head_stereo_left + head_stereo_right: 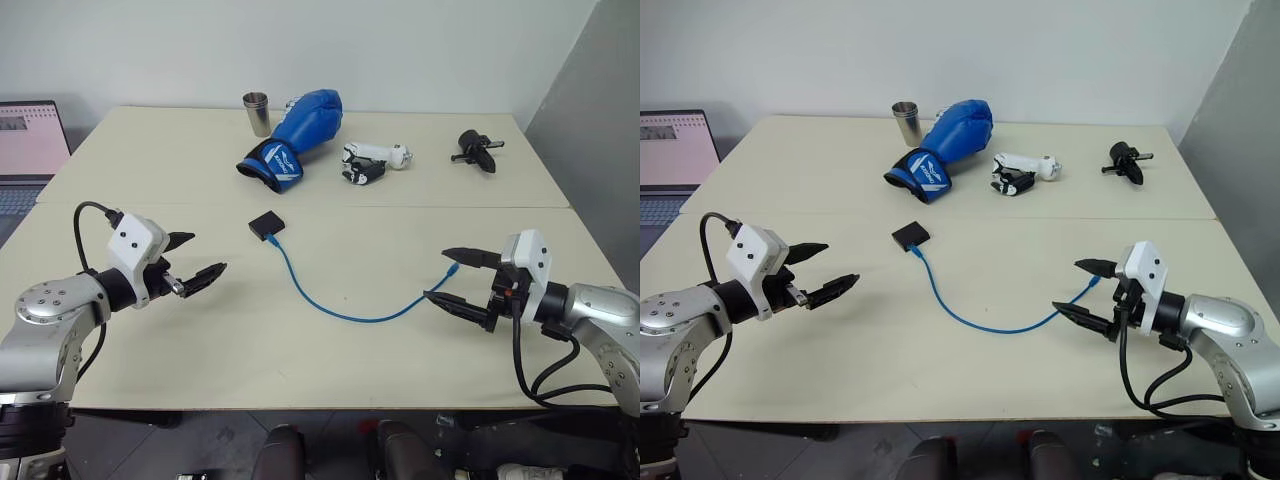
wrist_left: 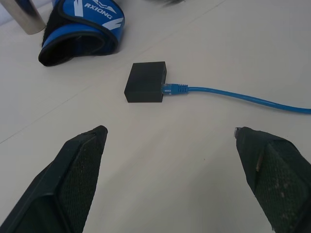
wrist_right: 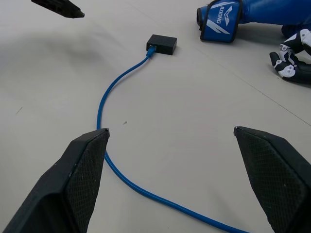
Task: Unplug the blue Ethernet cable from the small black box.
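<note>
The small black box [image 1: 265, 225] lies flat near the middle of the cream table. The blue Ethernet cable [image 1: 330, 308] is plugged into the box's near-right edge, where its plug [image 2: 174, 89] sits in the port. From there the cable curves toward me and right, ending at a free plug [image 1: 454, 268] close to my right gripper. My left gripper [image 1: 195, 258] hovers open, left of the box, with nothing between its fingers [image 2: 77, 170]. My right gripper [image 1: 458, 278] is open too, empty, hovering above the table near the cable's free end.
At the back of the table [image 1: 150, 330] are a blue boxing glove [image 1: 295, 135], a metal cup [image 1: 257, 113], a white and black gadget [image 1: 370, 162] and a black-handled tool [image 1: 477, 150]. A laptop [image 1: 25, 150] stands at the far left.
</note>
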Motion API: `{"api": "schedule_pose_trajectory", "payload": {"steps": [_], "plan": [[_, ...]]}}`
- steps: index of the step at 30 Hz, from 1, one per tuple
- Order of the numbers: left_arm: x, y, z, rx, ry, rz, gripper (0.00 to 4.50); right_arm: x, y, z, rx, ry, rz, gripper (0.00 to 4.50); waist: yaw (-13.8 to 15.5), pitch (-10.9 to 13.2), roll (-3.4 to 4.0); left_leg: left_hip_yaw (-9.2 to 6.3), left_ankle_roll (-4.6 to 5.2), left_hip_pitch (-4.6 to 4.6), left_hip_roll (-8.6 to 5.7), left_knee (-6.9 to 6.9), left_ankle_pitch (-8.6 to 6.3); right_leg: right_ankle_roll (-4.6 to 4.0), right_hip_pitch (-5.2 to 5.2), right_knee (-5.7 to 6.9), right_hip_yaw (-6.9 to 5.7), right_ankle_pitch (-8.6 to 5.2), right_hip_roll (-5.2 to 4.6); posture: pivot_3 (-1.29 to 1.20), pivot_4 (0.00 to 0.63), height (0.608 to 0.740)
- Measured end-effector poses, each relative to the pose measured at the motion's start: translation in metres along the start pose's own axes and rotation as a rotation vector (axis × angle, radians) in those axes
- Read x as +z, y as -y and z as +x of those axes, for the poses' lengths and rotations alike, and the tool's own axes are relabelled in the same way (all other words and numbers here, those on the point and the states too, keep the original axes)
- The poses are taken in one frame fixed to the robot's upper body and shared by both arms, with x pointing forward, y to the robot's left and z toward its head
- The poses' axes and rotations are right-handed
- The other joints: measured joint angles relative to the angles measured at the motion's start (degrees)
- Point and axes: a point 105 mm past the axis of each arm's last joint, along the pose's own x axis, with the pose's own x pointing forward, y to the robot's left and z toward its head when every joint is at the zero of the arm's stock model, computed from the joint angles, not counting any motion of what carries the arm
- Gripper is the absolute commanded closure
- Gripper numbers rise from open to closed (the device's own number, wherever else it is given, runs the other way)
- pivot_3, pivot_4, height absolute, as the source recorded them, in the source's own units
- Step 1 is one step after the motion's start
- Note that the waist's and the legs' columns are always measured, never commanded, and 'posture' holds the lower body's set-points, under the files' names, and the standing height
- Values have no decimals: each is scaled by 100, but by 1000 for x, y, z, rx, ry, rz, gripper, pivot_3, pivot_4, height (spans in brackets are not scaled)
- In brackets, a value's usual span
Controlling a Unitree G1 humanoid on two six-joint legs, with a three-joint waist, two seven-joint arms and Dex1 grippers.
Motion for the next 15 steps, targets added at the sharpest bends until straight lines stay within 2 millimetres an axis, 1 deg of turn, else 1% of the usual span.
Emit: {"api": "schedule_pose_trajectory", "payload": {"steps": [7,15], "plan": [[0,2,1,-6,11,-9,24,7,3,2,0,13,-20,142,0,0,0,0,0,0,0,0,0,0,0,0,1,0,0,0,150,740],[-1,-3,3,27,5,33,24,4,4,5,-7,-5,-16,142,1,0,0,0,0,0,0,0,0,0,0,1,0,0,0,0,150,740]]}}
